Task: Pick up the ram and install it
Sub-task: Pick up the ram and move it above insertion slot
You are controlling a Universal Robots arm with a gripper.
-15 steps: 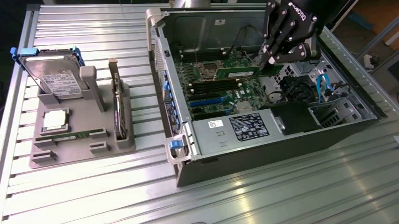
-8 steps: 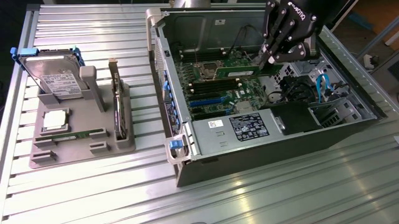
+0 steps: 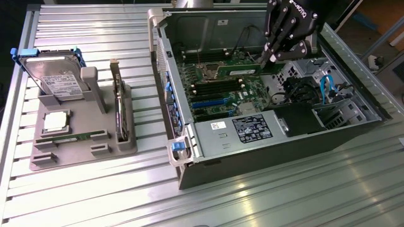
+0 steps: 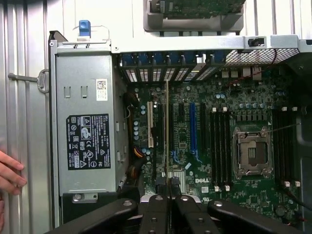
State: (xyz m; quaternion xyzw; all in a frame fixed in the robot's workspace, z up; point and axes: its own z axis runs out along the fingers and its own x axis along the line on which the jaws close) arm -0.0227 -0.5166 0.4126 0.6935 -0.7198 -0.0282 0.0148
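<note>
The ram (image 3: pixel 239 72) is a narrow green stick held over the motherboard (image 3: pixel 218 101) inside the open computer case (image 3: pixel 165 80). My gripper (image 3: pixel 265 60) is shut on one end of it, up near the case's far wall. In the wrist view the ram (image 4: pixel 167 126) appears edge-on as a thin line running out from my gripper (image 4: pixel 168 181). It hangs above the board between the white and blue expansion slots. The black memory slots (image 4: pixel 219 146) lie to one side of it, beside the CPU socket (image 4: pixel 252 153).
A grey holder tray (image 3: pixel 69 158) at the exterior view's left carries a hard drive (image 3: pixel 54 78), a CPU, another green stick (image 3: pixel 66 137) and an upright dark card (image 3: pixel 120 109). The power supply (image 3: pixel 243 130) fills the case's near end. A person's hand (image 4: pixel 9 173) rests beside the case.
</note>
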